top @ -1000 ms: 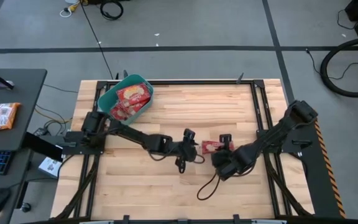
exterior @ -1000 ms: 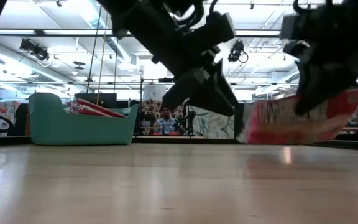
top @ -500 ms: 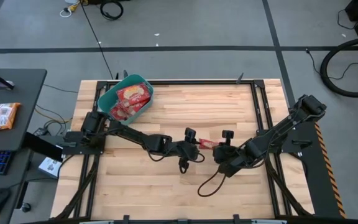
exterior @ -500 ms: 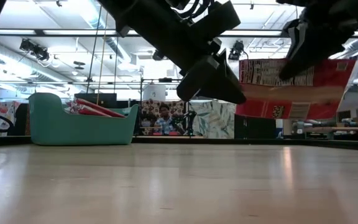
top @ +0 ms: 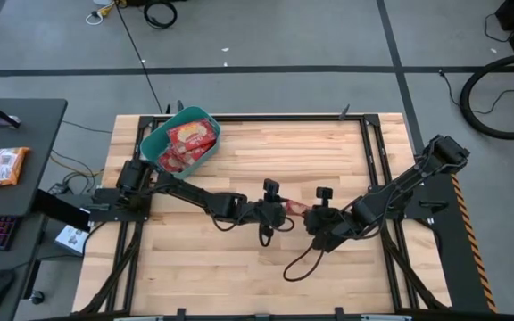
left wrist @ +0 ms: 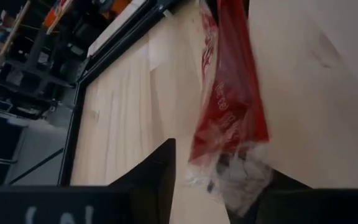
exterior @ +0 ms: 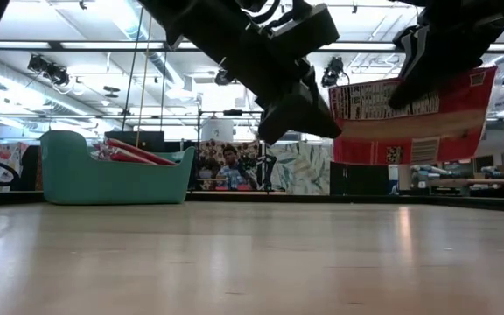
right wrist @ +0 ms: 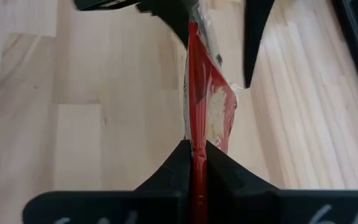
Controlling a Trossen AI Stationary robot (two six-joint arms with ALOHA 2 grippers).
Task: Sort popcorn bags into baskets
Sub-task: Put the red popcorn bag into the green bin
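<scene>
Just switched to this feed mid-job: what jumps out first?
A red popcorn bag hangs edge-on in the air over the table's middle, between both arms. The right gripper is shut on one edge, while the left gripper straddles the other end, its fingers not clearly closed. At the far left corner, the teal basket already holds several bags.

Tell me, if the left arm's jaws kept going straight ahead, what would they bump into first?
Probably the red popcorn bag, hanging between the left gripper and the right gripper, which pinches its far end; its edge already reaches between them.
</scene>
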